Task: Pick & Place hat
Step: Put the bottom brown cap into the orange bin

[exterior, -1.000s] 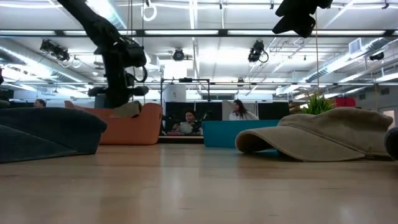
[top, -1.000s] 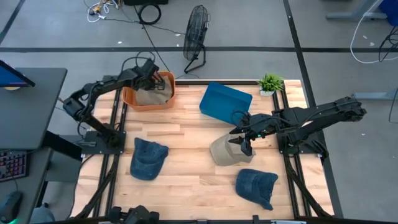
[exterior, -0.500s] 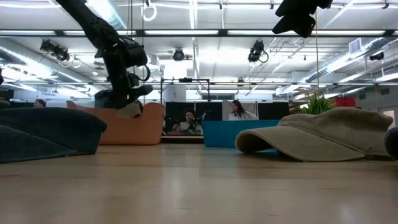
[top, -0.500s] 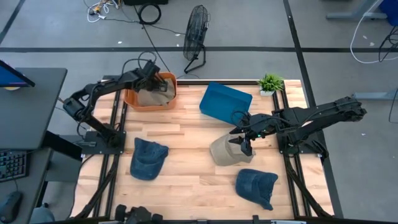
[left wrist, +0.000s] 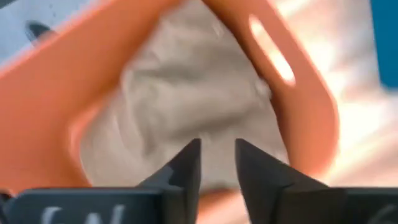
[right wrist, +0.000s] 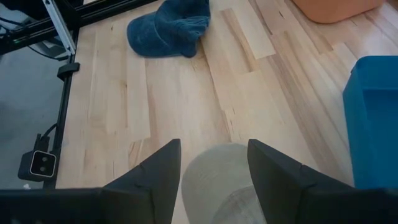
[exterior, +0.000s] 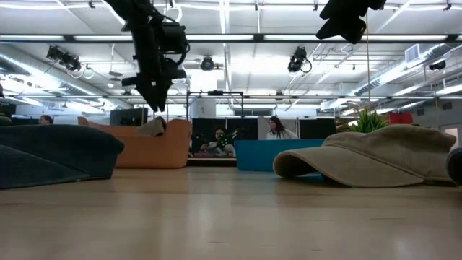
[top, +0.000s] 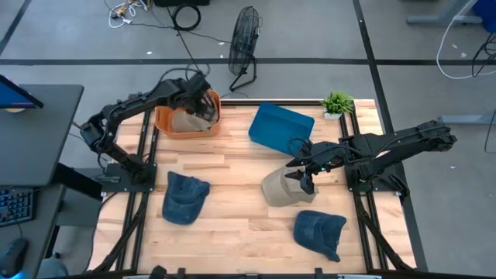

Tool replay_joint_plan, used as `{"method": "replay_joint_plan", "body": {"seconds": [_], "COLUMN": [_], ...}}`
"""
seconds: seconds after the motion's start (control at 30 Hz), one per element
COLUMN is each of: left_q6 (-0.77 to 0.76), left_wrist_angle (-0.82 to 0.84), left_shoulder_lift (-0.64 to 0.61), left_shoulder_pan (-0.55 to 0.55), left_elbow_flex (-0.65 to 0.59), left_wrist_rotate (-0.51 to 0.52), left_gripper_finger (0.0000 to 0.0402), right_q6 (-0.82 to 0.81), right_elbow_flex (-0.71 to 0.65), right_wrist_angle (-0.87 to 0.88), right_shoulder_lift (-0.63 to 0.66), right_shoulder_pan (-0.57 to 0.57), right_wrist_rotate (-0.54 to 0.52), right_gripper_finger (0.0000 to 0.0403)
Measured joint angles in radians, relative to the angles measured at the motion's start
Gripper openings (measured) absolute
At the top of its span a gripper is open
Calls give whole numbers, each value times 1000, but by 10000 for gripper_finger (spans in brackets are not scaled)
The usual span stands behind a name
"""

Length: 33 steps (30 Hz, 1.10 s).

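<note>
A beige hat (top: 188, 120) lies crumpled inside the orange bin (top: 164, 124) at the table's far left; the left wrist view shows the hat (left wrist: 186, 106) filling the bin (left wrist: 56, 93). My left gripper (top: 198, 94) hovers above that bin, just over its rim in the low view (exterior: 155, 90). It is open by a narrow gap (left wrist: 217, 152) and holds nothing. A second beige hat (top: 280, 190) rests on its brim and crown on the table right of centre (exterior: 382, 155). My right gripper (top: 299, 181) hangs open above it (right wrist: 214, 152), well clear (exterior: 346, 22).
A blue bin (top: 280, 128) stands at the far middle of the table. Two dark blue hats lie on the table, one near left (top: 184, 198) and one near right (top: 319, 232). A small plant (top: 337, 102) stands at the far right corner. People sit in the room behind.
My left gripper has risen out of the orange bin and shifted slightly toward the table's right. The beige hat has stayed lying in the bin. My right arm has kept still.
</note>
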<state>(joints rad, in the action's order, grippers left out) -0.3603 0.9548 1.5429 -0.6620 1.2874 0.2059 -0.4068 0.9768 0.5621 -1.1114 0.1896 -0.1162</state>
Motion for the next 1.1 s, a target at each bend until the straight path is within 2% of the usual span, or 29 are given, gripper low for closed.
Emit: {"method": "replay_joint_plan", "body": {"seconds": [0.13, 0.27, 0.33, 0.5, 0.77, 0.97, 1.1], "left_q6": [-53, -197, -220, -213, -228, -167, -150], "left_wrist_angle": [129, 265, 253, 73, -51, -225, -239], "left_shoulder_lift": [-4, -5, -5, -5, -5, -5, -5], "left_shoulder_pan": [94, 184, 217, 263, 196, 108, 50], "left_elbow_flex": [2, 2, -1, -69, -155, -168, -168], "left_wrist_rotate": [34, 135, 121, 76, 50, 44, 35], "left_gripper_finger": [24, 5, 3, 2, 1, 1, 1], "right_q6": [0, 0, 0, 4, 3, 0, -6], "right_elbow_flex": [0, 0, 0, 0, 0, 0, 0], "right_wrist_angle": [0, 0, 0, 0, 0, 0, 0], "right_shoulder_lift": [0, 0, 0, 0, 0, 0, 0], "right_shoulder_pan": [0, 0, 0, 0, 0, 0, 0], "right_wrist_rotate": [0, 0, 0, 0, 0, 0, -14], "right_gripper_finger": [190, 190, 190, 190, 190, 190, 190]}}
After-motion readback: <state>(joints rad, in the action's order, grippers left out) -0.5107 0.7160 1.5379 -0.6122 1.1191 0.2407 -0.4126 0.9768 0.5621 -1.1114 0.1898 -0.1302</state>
